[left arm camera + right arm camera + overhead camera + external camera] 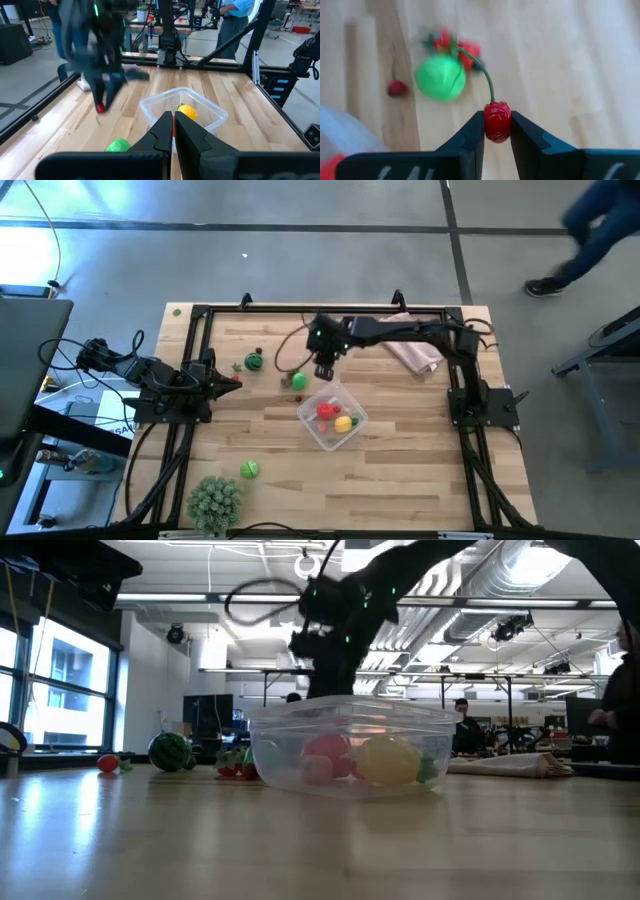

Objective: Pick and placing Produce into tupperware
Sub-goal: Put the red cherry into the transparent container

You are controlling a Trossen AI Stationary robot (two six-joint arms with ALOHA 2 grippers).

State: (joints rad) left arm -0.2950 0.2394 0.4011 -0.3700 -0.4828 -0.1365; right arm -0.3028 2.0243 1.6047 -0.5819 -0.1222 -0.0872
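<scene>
R gripper clamps red cherry.

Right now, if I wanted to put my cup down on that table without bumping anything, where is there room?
Bare wood lies right of the tupperware, up to the right arm's base, and along the near edge right of the spiky plant. It is crowded just behind the container: the right gripper holds a red cherry there, beside a green ball and a watermelon.

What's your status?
Right gripper shut on small red stemmed fruit, beside clear plastic container. Left gripper shut, parked at table's left edge. Nothing blocking.
</scene>
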